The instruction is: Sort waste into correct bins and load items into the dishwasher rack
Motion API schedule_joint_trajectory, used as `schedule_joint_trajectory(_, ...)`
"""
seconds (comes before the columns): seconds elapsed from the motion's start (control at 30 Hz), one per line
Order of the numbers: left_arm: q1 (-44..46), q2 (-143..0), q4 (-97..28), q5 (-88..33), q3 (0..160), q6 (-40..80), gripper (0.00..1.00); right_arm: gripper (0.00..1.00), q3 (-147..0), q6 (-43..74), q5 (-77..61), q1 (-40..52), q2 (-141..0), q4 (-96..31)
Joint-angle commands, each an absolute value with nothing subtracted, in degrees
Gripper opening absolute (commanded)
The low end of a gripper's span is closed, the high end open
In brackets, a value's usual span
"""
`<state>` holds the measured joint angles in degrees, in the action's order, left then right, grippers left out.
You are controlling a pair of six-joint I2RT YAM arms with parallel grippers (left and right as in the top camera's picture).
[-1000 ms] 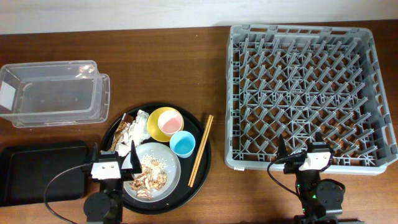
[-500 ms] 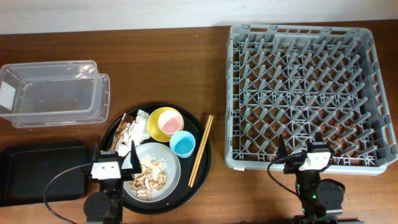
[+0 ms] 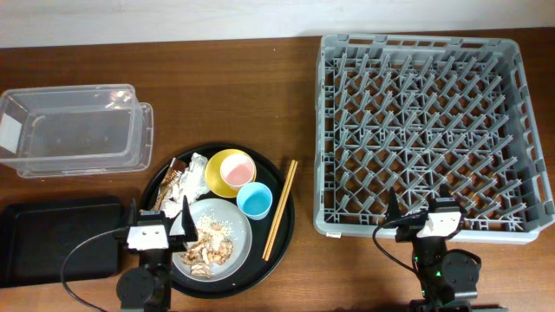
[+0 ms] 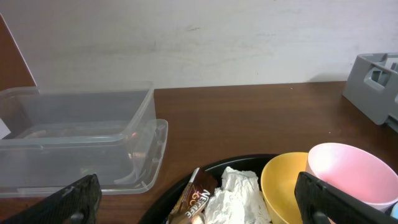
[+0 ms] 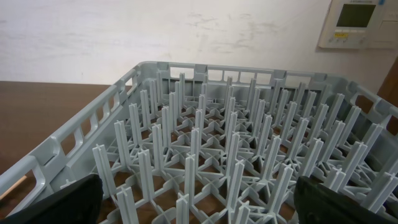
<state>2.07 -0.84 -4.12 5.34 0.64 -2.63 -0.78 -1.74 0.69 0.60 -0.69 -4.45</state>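
Note:
My left gripper (image 3: pixel 160 217) stands open at the near left rim of the round black tray, nothing between its fingers (image 4: pixel 74 202). Ahead of it lie the gold-brown wrapper (image 4: pixel 194 200), a crumpled white napkin (image 4: pixel 239 196) and the yellow bowl (image 4: pixel 283 186) with the pink cup (image 4: pixel 345 171) inside. Further right on the tray are a light blue cup (image 3: pixel 255 200), the plate (image 3: pixel 230 224) bearing food scraps (image 3: pixel 208 247), and chopsticks (image 3: pixel 279 210). The right gripper (image 3: pixel 418 204) hangs open and empty over the near edge of the dishwasher rack (image 5: pixel 236 143).
The clear tub (image 3: pixel 78 130) stands at the far left, with the flat black tray (image 3: pixel 56 238) nearer the front edge beside my left arm. The round black tray (image 3: pixel 288 221) lies between them and the rack (image 3: pixel 425 130). Bare brown table shows between the tray and the rack.

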Motion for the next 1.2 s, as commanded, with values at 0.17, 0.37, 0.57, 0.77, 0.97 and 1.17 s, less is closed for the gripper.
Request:
schedule_joint_trajectory(0.17, 1.65, -0.36, -4.40, 4.91, 0.54, -3.55, 0.99, 0.98, -0.32, -1.72, 1.56, 0.14, -0.40, -4.56)
schedule_joint_trajectory(0.37, 1.65, -0.36, -4.40, 4.91, 0.54, -3.55, 0.99, 0.98, -0.32, -1.72, 1.56, 0.14, -0.40, -4.56)
schedule_joint_trajectory(0.57, 1.65, -0.36, -4.40, 4.91, 0.54, -3.57, 0.99, 0.99, -0.32, -1.72, 1.56, 0.14, -0.40, -4.56)
schedule_joint_trajectory(0.77, 1.65, -0.36, -4.40, 4.91, 0.54, -3.55, 0.99, 0.98, -0.32, -1.69, 1.56, 0.14, -0.40, -4.56)
schedule_joint_trajectory(0.97, 1.65, -0.36, -4.40, 4.93, 0.54, -3.57, 0.99, 0.98, -0.32, -1.69, 1.56, 0.14, -0.40, -4.56)
schedule_joint_trajectory(1.17, 1.72, -0.36, -2.55, -11.33, 0.54, -2.55, 0.99, 0.98, -0.32, -1.69, 1.56, 0.14, -0.40, -4.56)
